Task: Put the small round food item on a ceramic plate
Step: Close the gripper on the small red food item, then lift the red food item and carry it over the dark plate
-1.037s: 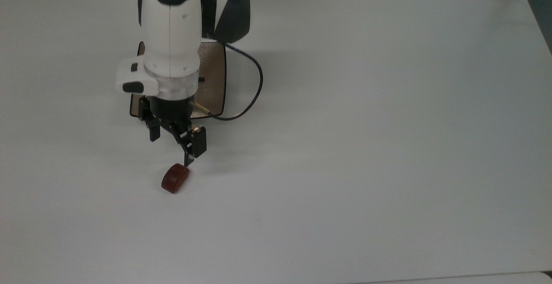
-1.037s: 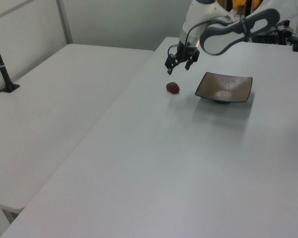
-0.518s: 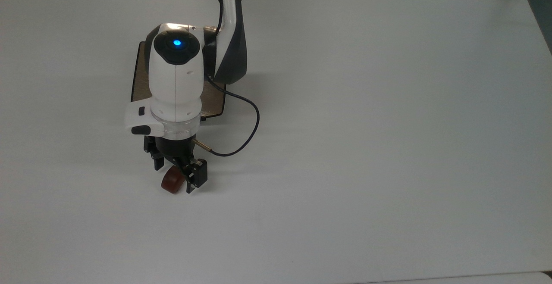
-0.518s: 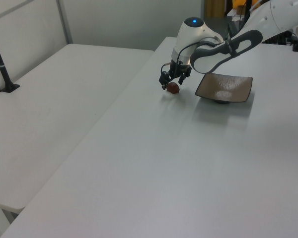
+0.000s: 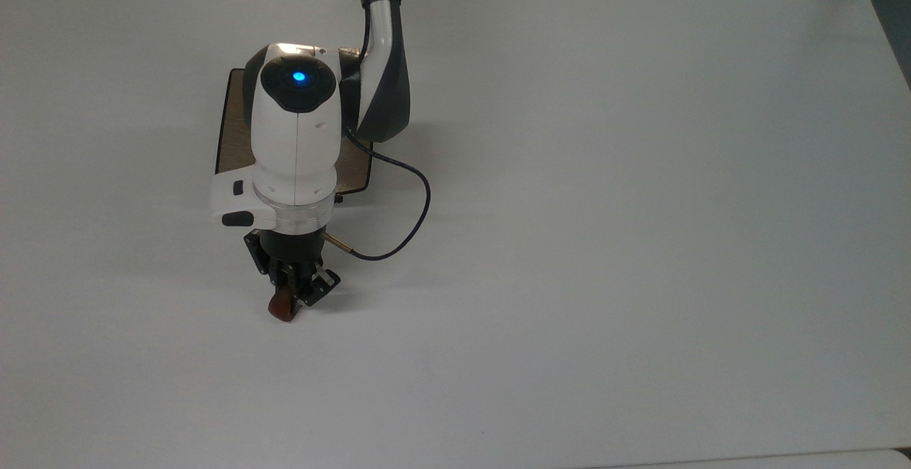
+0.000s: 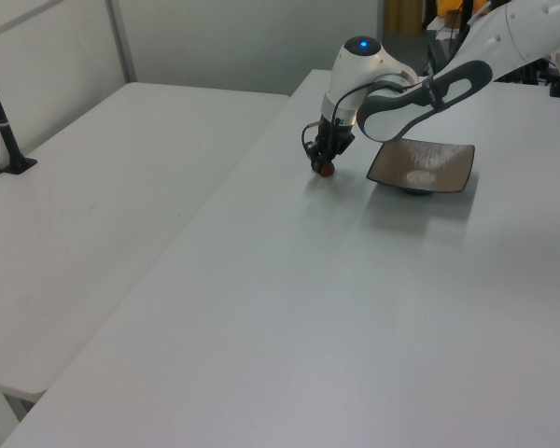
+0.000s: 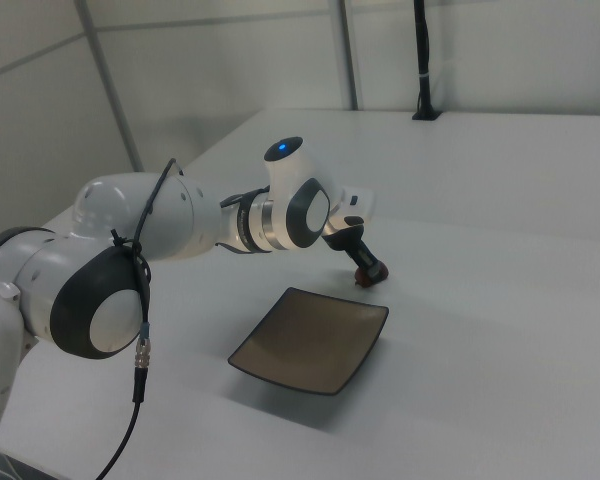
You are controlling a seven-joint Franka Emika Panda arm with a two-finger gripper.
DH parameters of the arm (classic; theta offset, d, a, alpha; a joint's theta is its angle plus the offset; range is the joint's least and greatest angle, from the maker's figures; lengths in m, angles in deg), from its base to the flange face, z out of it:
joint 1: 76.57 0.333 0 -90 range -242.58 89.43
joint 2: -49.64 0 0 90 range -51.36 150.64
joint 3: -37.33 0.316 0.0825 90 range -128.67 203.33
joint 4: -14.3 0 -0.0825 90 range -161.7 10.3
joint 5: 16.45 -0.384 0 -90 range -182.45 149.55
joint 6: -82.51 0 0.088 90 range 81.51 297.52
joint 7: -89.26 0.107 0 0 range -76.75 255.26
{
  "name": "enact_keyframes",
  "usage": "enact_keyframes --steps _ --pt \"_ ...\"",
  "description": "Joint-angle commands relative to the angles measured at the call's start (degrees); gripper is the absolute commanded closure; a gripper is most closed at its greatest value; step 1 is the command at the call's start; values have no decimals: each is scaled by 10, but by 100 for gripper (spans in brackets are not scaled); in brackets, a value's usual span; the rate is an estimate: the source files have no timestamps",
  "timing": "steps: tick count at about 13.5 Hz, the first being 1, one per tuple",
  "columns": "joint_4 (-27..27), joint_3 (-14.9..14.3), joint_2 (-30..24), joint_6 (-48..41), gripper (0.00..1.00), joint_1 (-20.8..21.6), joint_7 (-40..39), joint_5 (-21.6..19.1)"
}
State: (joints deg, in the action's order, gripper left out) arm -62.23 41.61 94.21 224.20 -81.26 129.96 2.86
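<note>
So: my gripper (image 5: 288,297) is closed on the small round food item (image 5: 281,307) at table level; lift and carry to the ceramic plate (image 6: 422,166) remain

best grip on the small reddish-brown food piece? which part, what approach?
Across the two flat faces of the reddish-brown food piece, from straight above. It stands on edge on the white table, rounded rim up, so flat sides face the gripper jaws; they look closed on it.

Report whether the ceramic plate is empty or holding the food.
Empty: the ceramic plate shows bare; the small round food item sits on the table at the gripper.
</note>
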Motion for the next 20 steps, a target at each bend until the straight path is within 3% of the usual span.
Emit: enact_keyframes --steps 1,4,10,13,17,18,20 --pt "-7 9 -31 -6 96 -14 -4 11" --pt "-55 25 -101 -55 96 -29 -59 -7" --pt "-148 26 -230 -180 95 -32 -272 -133" --pt "-280 23 -319 -181 95 -31 -350 -160" --pt "-374 20 -332 -108 91 -32 -368 -182" --pt "-379 11 -329 -98 73 -32 -372 -182" --pt "-376 10 -327 -97 7 -32 -372 -182"
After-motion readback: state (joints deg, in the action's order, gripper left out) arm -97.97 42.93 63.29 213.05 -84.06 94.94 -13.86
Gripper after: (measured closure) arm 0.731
